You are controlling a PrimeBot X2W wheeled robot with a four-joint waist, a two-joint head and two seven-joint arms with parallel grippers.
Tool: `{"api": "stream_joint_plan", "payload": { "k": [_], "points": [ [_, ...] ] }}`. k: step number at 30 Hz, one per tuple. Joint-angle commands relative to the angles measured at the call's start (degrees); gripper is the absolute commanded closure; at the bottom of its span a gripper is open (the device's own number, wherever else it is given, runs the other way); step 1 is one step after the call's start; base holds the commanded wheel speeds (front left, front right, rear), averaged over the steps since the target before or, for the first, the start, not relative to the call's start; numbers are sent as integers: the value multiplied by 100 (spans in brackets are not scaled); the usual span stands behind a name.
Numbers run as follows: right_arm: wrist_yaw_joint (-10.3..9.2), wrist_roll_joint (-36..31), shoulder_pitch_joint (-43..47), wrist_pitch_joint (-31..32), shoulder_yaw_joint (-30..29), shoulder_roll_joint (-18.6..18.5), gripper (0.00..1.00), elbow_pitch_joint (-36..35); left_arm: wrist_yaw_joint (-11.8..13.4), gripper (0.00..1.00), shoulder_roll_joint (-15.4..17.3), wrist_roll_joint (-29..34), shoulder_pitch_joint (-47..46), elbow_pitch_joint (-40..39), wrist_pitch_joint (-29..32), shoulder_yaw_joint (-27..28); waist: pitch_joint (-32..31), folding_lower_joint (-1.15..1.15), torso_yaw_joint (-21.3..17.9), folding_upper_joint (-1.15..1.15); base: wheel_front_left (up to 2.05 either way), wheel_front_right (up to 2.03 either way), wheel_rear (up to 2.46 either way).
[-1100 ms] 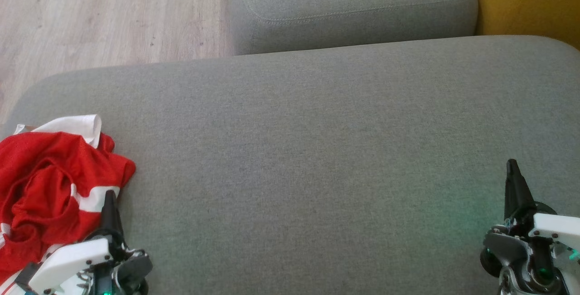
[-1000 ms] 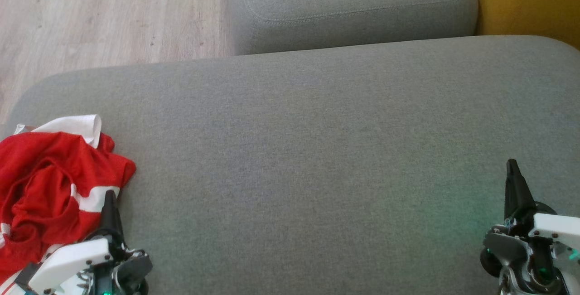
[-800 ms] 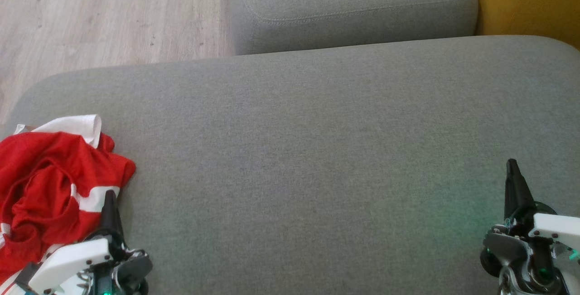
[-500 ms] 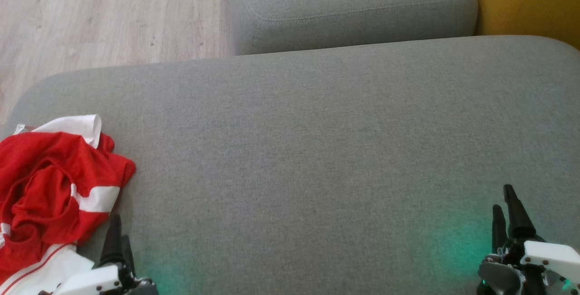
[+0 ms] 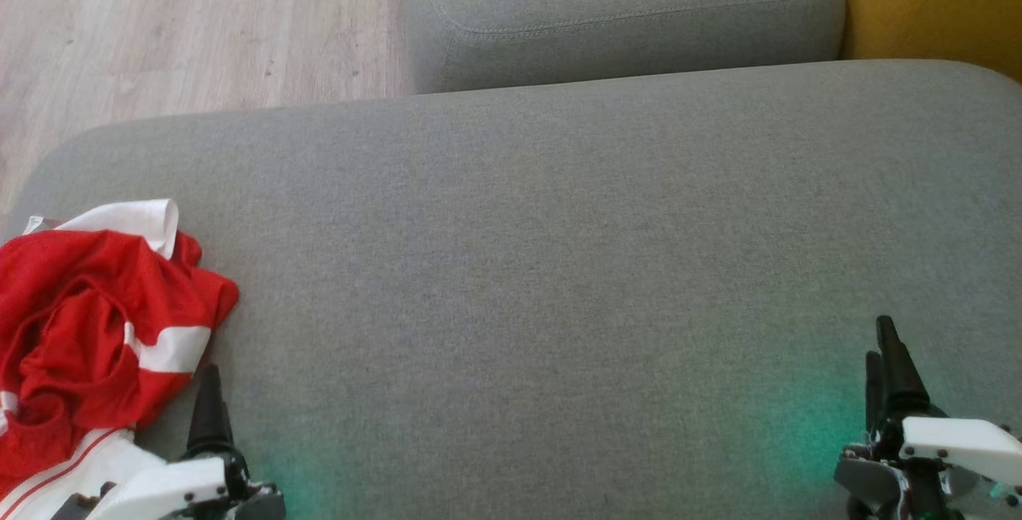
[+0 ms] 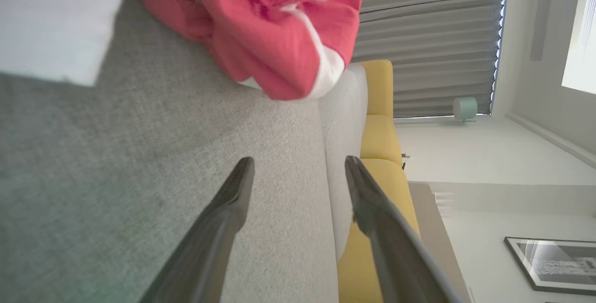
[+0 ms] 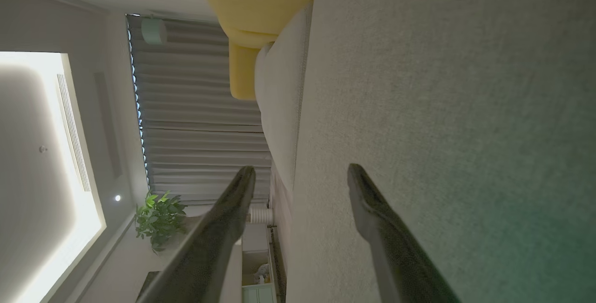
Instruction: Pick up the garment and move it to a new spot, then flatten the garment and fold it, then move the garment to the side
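Red mesh cloth with white bands, the garment (image 5: pixel 96 320) lies crumpled in the lower left of the head frame, on the near left corner of the broad grey cushion (image 5: pixel 559 248). I see a white flap at its upper edge and more white cloth running off the bottom edge.

My left pincer (image 5: pixel 209 384) sits at the bottom left, just right of the heap, with its dark finger pointing up the frame close beside the red hem. I cannot tell whether it touches the cloth. In the left wrist view its two fingers stand well apart, gripping nothing, with grey weave under them. The red cloth is bunched in the upper middle of that frame, beyond the tips.

My right pincer (image 5: pixel 877 338) is at the bottom right, well apart from the garment, over bare cushion with a green glow on the fabric beside it. The right wrist view shows its fingers spread wide and empty as well.

A second grey cushion (image 5: pixel 623 9) lies across the top centre, with pale wood floor (image 5: pixel 160 25) at the upper left and yellow upholstery (image 5: pixel 934 1) at the upper right.
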Motion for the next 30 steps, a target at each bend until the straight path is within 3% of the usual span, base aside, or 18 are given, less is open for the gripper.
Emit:
{"api": "stream_joint_plan", "payload": {
  "k": [1,13,30],
  "points": [
    [-1,-147,-304,-52,44,-26,0,-229,-1,0,25,126,-304,-209,-46,13,4,-1,0,0,0,0,0],
    [-1,-1170,-340,-255,167,-29,0,-431,326,0,28,1298,-362,-519,-248,-194,52,-1,11,0,0,0,0],
    [-2,-2415,-378,-525,462,-35,0,-592,651,0,32,2481,-427,-818,-516,-580,79,-1,40,0,0,0,0]
  ]
}}
